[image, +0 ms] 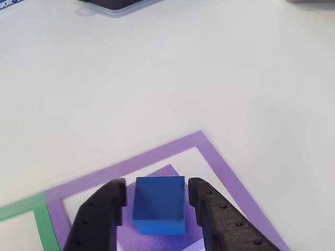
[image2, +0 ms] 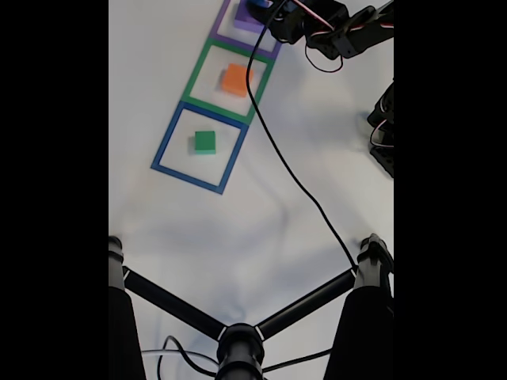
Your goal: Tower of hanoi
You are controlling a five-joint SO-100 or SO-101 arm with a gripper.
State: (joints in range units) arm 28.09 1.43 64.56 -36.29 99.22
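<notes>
**Blue cube between my claw's fingers, on the purple slab**

At the bottom centre of the other view, my claw (image: pixel 157 196) sits with 2 black fingers (image: pixel 102 209) open just wider than the blue cube (image: pixel 159 203), a thin gap on each side, so nothing is gripped. The cube rests on the purple slab (image: pixel 165 172) inside the purple tape square (image: pixel 209 149). I judge it light, squashy foam with a matte, grippy skin; I'd pinch its 2 flat side faces mid-height, gently. Farther off in the fixed view, the orange block (image2: pixel 234 79) and green block (image2: pixel 205 142) lie in separate outlines on the white worktop (image2: pixel 261 222).
</notes>
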